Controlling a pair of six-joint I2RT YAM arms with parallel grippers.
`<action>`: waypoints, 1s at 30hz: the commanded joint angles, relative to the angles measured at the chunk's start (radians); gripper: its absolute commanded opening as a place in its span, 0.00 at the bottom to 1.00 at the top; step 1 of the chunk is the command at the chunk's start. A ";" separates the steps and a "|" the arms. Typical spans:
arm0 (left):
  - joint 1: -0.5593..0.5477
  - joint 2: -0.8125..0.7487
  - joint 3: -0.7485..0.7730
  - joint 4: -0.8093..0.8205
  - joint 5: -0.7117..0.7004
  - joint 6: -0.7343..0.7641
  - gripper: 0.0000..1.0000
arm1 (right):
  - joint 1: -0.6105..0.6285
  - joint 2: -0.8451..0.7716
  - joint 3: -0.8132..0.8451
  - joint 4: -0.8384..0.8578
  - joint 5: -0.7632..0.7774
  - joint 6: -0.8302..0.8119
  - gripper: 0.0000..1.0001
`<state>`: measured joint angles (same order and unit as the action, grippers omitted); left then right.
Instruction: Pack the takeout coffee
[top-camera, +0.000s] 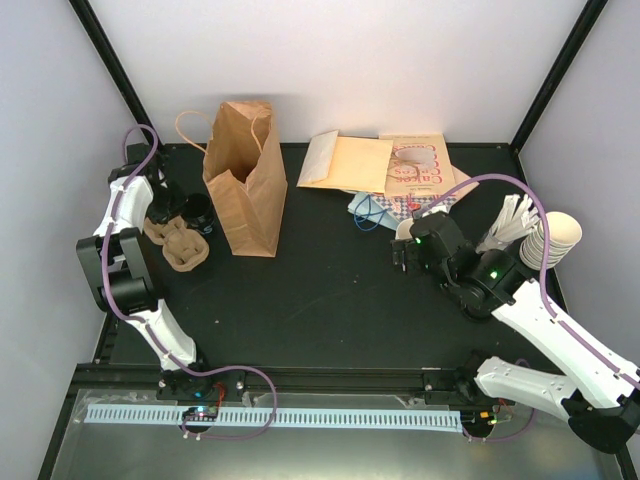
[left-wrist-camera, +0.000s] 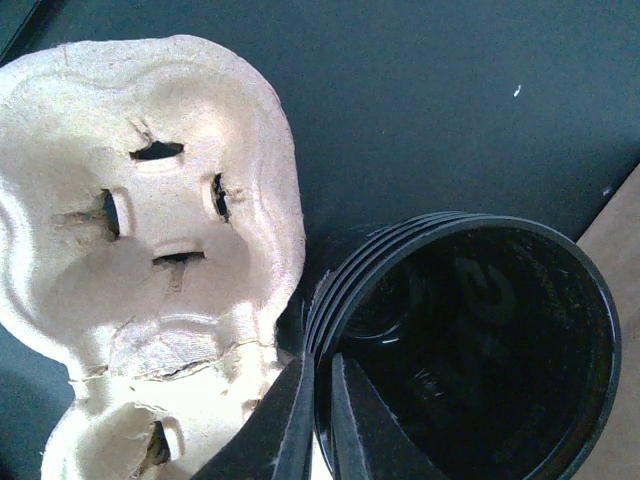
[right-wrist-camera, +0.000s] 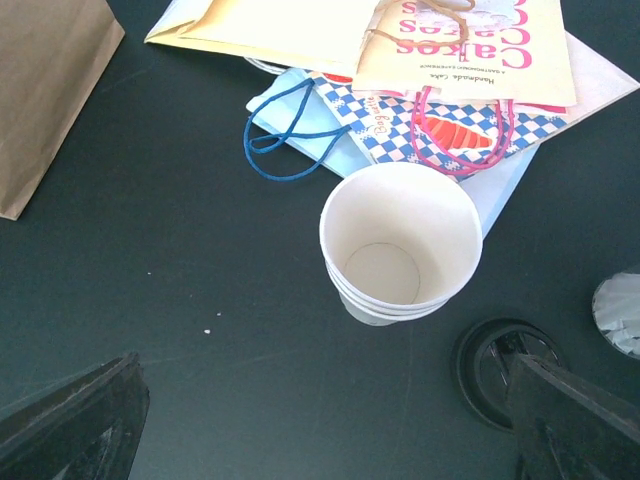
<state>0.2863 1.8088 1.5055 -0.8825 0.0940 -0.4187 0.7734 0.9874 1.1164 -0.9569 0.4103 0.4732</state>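
while the left gripper (left-wrist-camera: 320, 380) has its fingers pinched together on the rim of a stack of black cups (left-wrist-camera: 470, 350), a pulp cup tray (left-wrist-camera: 150, 200) lies just left of those fingers, close beside the stack. right gripper (right-wrist-camera: 322, 385) is spread wide and holds nothing, hovering over the dark table (right-wrist-camera: 200, 300). paper cup (right-wrist-camera: 400, 240) stands upright, lidless and empty, straight ahead of the right gripper, apparently nested in two more cups. single black lid (right-wrist-camera: 492, 360) lies flat just beside its right finger. flat paper bags (right-wrist-camera: 460, 60) lie beyond the cup; a brown bag (top-camera: 245, 180) stands well apart to the left
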 joint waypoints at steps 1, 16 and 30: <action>0.002 0.004 0.025 -0.001 -0.002 0.009 0.09 | -0.003 -0.014 -0.011 0.018 0.026 0.003 1.00; 0.001 -0.076 0.014 -0.008 0.008 0.012 0.02 | -0.003 -0.017 -0.006 0.013 0.027 0.004 1.00; 0.001 -0.135 0.022 -0.022 0.033 0.003 0.02 | -0.003 -0.023 -0.003 0.006 0.019 0.008 1.00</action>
<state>0.2863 1.7073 1.5047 -0.8890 0.1036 -0.4152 0.7734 0.9806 1.1137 -0.9573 0.4164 0.4736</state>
